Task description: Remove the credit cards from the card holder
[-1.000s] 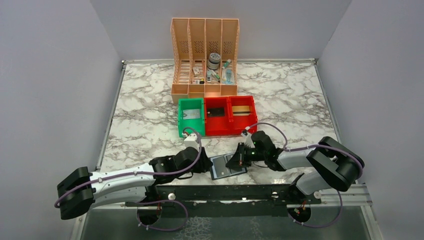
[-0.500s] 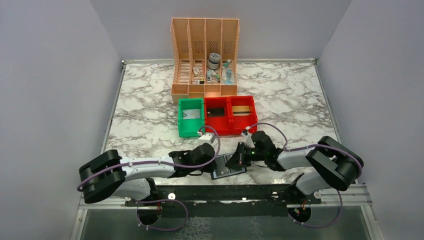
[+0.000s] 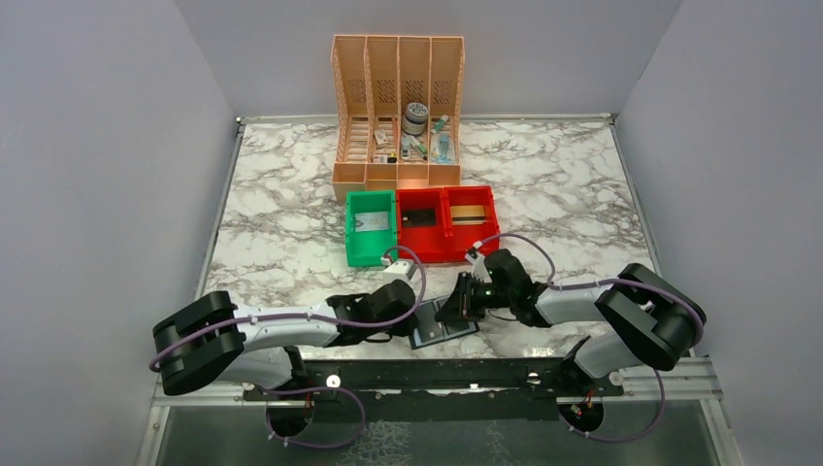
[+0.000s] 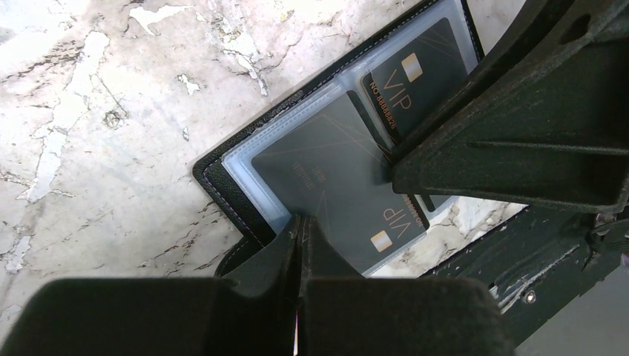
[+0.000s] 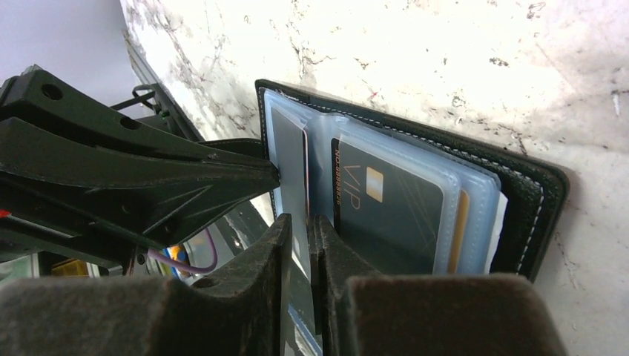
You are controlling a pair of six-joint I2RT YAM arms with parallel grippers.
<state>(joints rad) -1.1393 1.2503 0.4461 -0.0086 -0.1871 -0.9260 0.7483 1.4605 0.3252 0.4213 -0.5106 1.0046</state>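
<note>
**Open card holder at the near edge, a tool on each side**

The card holder (image 3: 435, 333) lies open and flat on the marble tabletop (image 3: 291, 223), close to its near edge and just beside the black rail (image 3: 437, 374) that runs along it; bare marble spreads to its left and right. The green bin (image 3: 372, 254) and the red bins (image 3: 446, 250) stand behind it, apart from it, with the peach rack (image 3: 396, 177) farther back; grey walls close in three sides.

The left tool (image 4: 299, 226) is fully closed, its tips against the holder's left edge beside the clear sleeves; whether a thin leaf is caught between them cannot be made out. The right tool (image 5: 300, 222) has its fingers a sliver apart, and a pale blue sleeve leaf with a dark card in it stands in the gap; whether it pinches that leaf I cannot tell.

The credit cards sit in their sleeves: a dark grey card (image 4: 326, 170), a second dark card (image 4: 419, 70), and a tan edge (image 5: 461, 222) behind another.

From above, both tools hide most of the holder; in the left wrist view the right tool's finger crosses the cards and the holder's far corner is cut off; what lies in the bins is too small to name.
</note>
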